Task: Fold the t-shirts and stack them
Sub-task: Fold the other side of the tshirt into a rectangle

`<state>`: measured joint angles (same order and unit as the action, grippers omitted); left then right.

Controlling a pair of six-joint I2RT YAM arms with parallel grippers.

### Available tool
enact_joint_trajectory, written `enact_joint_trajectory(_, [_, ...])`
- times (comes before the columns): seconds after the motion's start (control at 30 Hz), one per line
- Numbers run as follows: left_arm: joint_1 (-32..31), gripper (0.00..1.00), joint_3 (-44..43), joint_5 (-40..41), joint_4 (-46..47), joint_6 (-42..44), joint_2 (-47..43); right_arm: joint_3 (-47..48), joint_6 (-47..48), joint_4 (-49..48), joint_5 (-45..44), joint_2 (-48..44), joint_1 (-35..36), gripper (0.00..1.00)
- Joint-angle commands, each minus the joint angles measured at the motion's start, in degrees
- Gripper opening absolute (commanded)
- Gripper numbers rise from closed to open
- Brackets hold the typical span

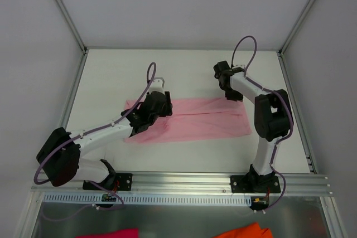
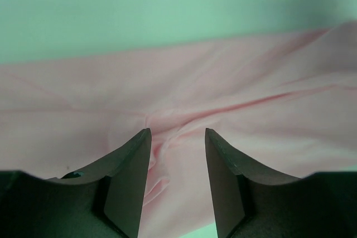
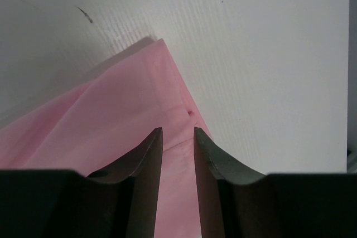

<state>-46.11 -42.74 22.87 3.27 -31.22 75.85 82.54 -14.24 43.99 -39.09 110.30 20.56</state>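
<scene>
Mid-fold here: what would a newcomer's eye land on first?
The pink t-shirt lies as a long folded band across the middle of the white table. The left tool is open over puckered cloth near its left end; the right tool is open over its far right corner.

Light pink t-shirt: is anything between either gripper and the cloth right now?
Nothing visible does. The left gripper, fingers parted, sits right over the plain light pink cloth t-shirt near its left end. The right gripper, also parted, is at its far right corner. Only bare white table surrounds the cloth.
</scene>
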Motion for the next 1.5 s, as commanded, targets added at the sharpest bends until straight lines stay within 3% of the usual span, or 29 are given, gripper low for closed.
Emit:
enact_joint_trajectory(0.0, [1.4, 0.45, -8.8, 5.5, -2.3, 3.3, 1.5, -2.5, 1.5, -2.9, 2.3, -2.8, 0.4, 0.33])
enact_joint_trajectory(0.33, [8.9, 0.41, -14.7, -3.4, -2.4, 0.8, 19.6, -5.5, 1.9, -4.3, 1.9, -6.9, 1.5, 0.33])
enact_joint_trajectory(0.47, [9.3, 0.39, -15.6, -3.8, -4.6, -0.1, 22.4, -5.5, 1.8, -4.5, 1.4, -6.7, 1.4, 0.33])
enact_joint_trajectory(0.73, [9.4, 0.39, -12.5, -4.3, -4.0, -0.6, 22.1, -3.7, 2.0, -4.9, 5.1, -2.9, 1.5, 0.33])
enact_joint_trajectory(0.87, [11.1, 0.39, -14.6, -5.0, -5.5, -0.7, 25.0, -6.5, 1.8, -6.5, 7.3, -6.6, 1.5, 0.33])
enact_joint_trajectory(1.1, [16.0, 0.39, -18.9, -12.9, -6.3, -1.6, 27.9, -13.4, -1.1, -6.7, 8.7, -10.5, 2.7, 0.33])
enact_joint_trajectory(1.47, [17.6, 0.39, -20.3, -12.2, -10.2, -0.7, 24.3, -18.2, -4.7, -4.5, 1.6, -8.6, 4.3, 0.32])
